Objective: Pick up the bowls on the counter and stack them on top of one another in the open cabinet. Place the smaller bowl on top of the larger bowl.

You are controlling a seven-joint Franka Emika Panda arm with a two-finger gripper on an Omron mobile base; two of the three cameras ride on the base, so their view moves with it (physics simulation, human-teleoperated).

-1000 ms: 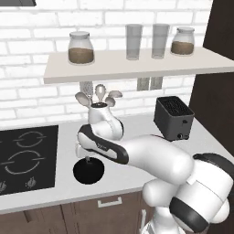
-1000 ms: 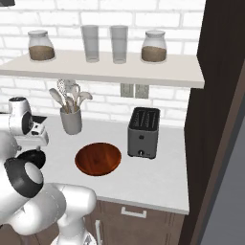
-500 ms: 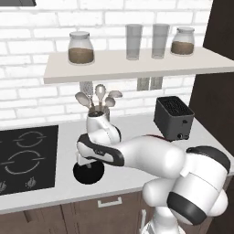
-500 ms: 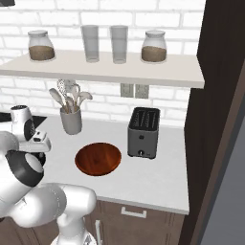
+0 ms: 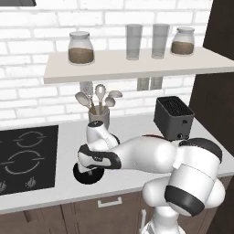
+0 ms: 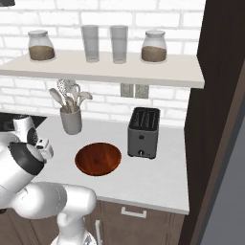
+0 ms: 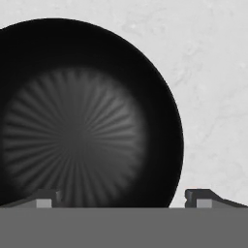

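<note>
Smaller bowl: the glossy black bowl is sitting on the counter just right of the cooktop, in front of the utensil cup; in the left base view most of it is showing under the hand. Its inside is showing fine radial ribbing in the hand view.
Gripper: it is hanging straight down over the black bowl, jaws spread wide. One fingertip is showing over the bowl's inside, the other over bare counter just outside the rim, so the rim is lying between them. It is gripping nothing; whether the tips are touching the bowl cannot be told.
Larger bowl: the wide reddish-brown bowl is resting on the counter in front of the utensil cup, just left of the toaster and apart from it.
Arm: it is reaching from the base across the counter front, and in the left base view it is covering most of the brown bowl.
Shelf: it is carrying two jars and two glasses above the counter.
</note>
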